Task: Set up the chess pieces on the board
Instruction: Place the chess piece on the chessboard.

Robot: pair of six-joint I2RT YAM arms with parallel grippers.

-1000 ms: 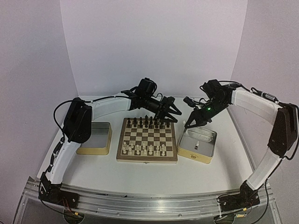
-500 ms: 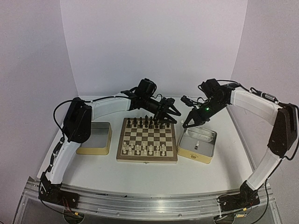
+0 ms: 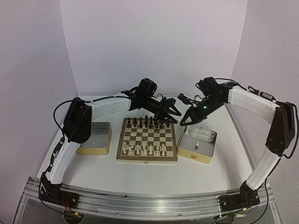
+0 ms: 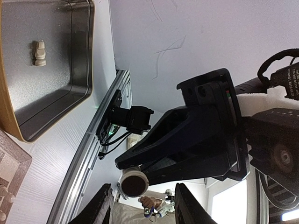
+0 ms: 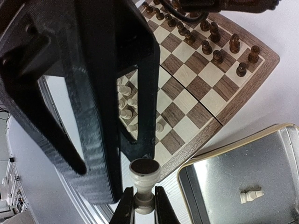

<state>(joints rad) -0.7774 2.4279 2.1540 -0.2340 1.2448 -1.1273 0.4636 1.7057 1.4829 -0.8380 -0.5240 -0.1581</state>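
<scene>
Cream chess piece [image 5: 144, 179] pinched in right gripper [image 3: 183, 122] above board's [image 3: 122, 154] far-right edge; left gripper [image 3: 174, 113] half-spread, empty, nearby.

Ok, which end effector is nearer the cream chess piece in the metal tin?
Right end effector, by the tin's far-left corner; left hangs farther, by the wooden chessboard's far-right corner.

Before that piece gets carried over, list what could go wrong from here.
1. The piece is pinched only at the tips of the right jaws; it could slip or tilt on the way.
2. The left jaws hang over the far right corner of the board, close to the right jaws; the arms could bump.
3. The white row looks crowded; setting down there may topple neighbours.
</scene>
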